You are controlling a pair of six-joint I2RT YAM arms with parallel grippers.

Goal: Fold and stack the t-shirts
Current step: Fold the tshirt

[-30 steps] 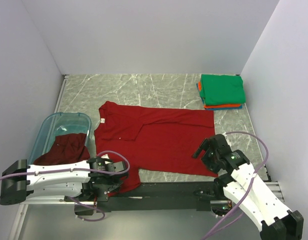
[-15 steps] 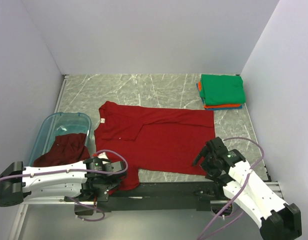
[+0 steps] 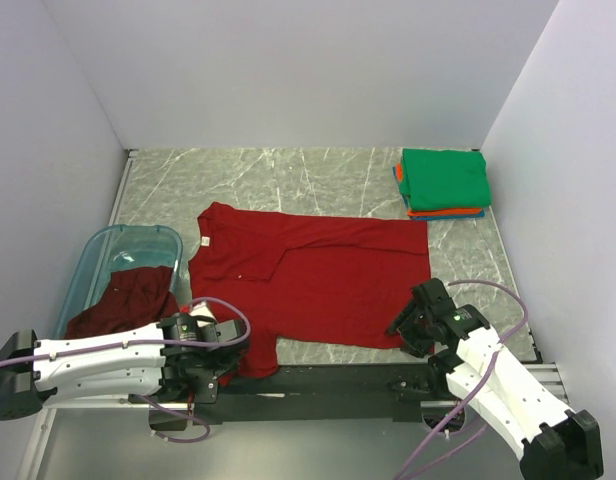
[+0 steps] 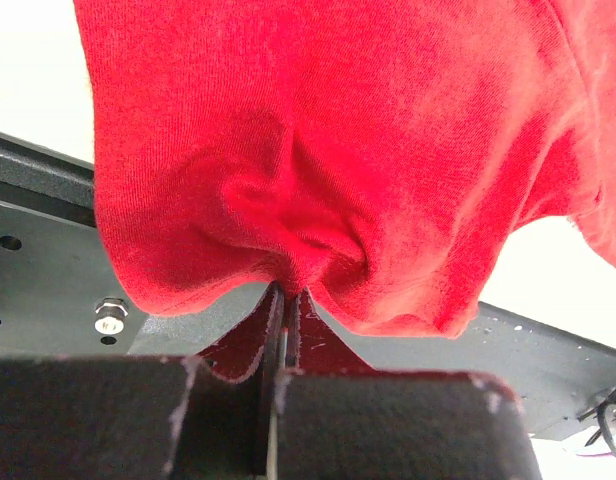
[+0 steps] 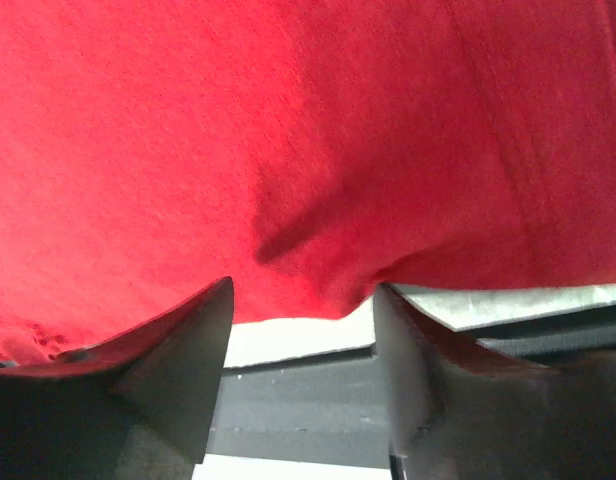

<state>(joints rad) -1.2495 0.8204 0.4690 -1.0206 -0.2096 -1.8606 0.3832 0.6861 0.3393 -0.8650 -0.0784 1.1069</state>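
Count: five t-shirts, one tub, two grippers.

- One red t-shirt point(image 3: 318, 280) is lying spread flat on the marble table point(image 3: 278, 175), collar to the left, with its near-left corner hanging over the table's near edge.
- One maroon t-shirt point(image 3: 128, 300) is lying crumpled in the translucent blue tub point(image 3: 100, 250) and spilling over its near end.
- Three folded t-shirts are sitting stacked at the far right corner: the green t-shirt point(image 3: 445, 178) on top, the orange t-shirt point(image 3: 438, 211) showing as an edge beneath it, and the blue t-shirt point(image 3: 476, 214) showing only as a sliver at the bottom.

Left gripper point(image 3: 213, 358): in the left wrist view its fingers point(image 4: 388, 420) are pressing together on the red t-shirt's hem, with cloth bunching above the pinch.

Right gripper point(image 3: 408, 325): it is sitting at the red t-shirt's near-right corner. In the right wrist view its fingers point(image 5: 178, 345) are standing apart, with the hem lying across the gap between them, not clamped.

Change from a second ago:

- The right gripper has come down and toward the near edge from above the shirt and is now over the hem.
- The left gripper has barely moved, still holding the pinched corner.
- The stack, the tub and the maroon t-shirt are lying unchanged.
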